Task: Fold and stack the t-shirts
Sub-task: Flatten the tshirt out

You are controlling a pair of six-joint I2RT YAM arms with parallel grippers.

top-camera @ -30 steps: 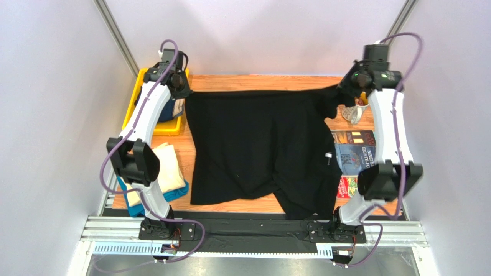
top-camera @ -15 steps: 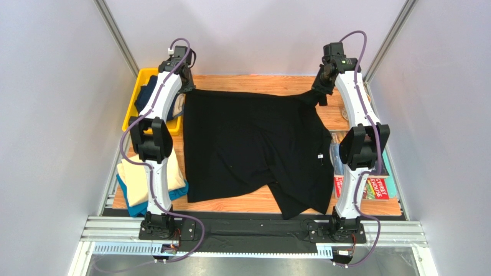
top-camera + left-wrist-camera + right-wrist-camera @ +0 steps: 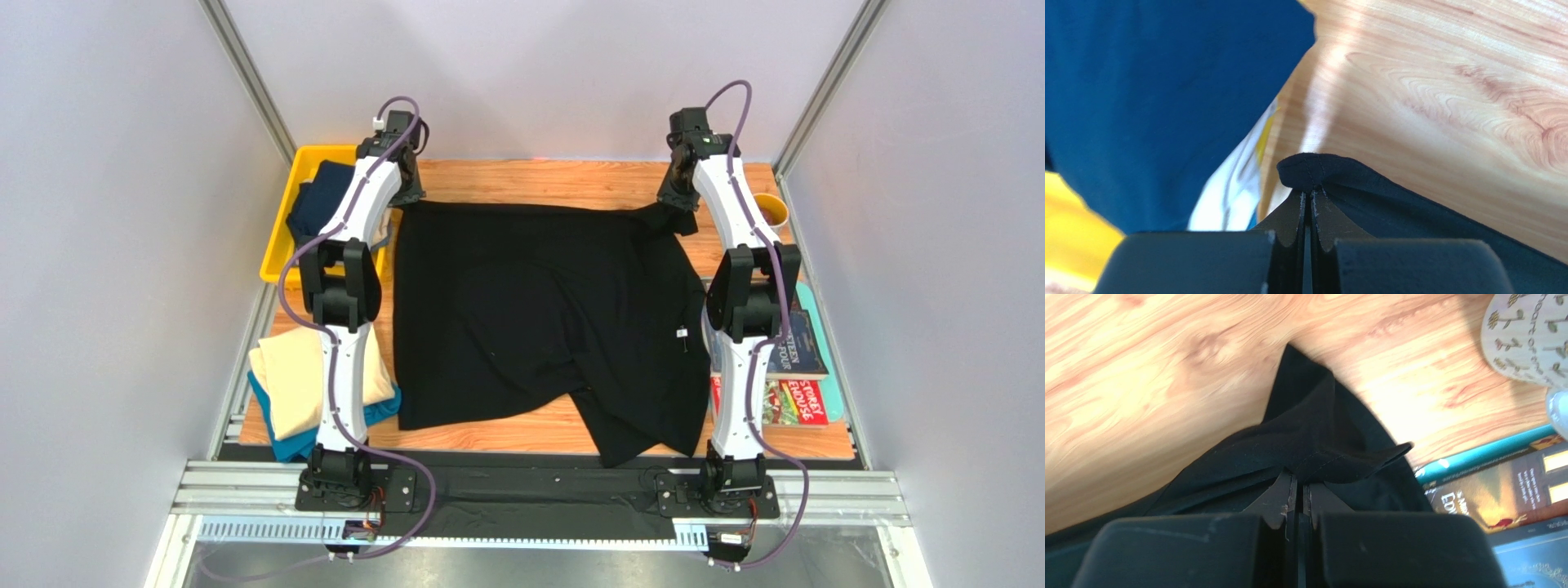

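Black t-shirt lies spread between yellow bin and magazines.

Lab cell of aluminium struts, white walls

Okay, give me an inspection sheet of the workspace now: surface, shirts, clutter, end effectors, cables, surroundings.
Surface: wooden table, mostly covered by cloth.
Job's things: black shirt spread out, near hem rumpled; navy shirt in the yellow bin; cream shirt lying on the teal shirt, near left.
Clutter: magazines along the right edge.
End effectors: left end effector shut on the black shirt's far left corner; right end effector shut on its far right corner.
Cables: purple cables loop along both arms; no snag seen.
Surroundings: grey walls, metal frame posts.
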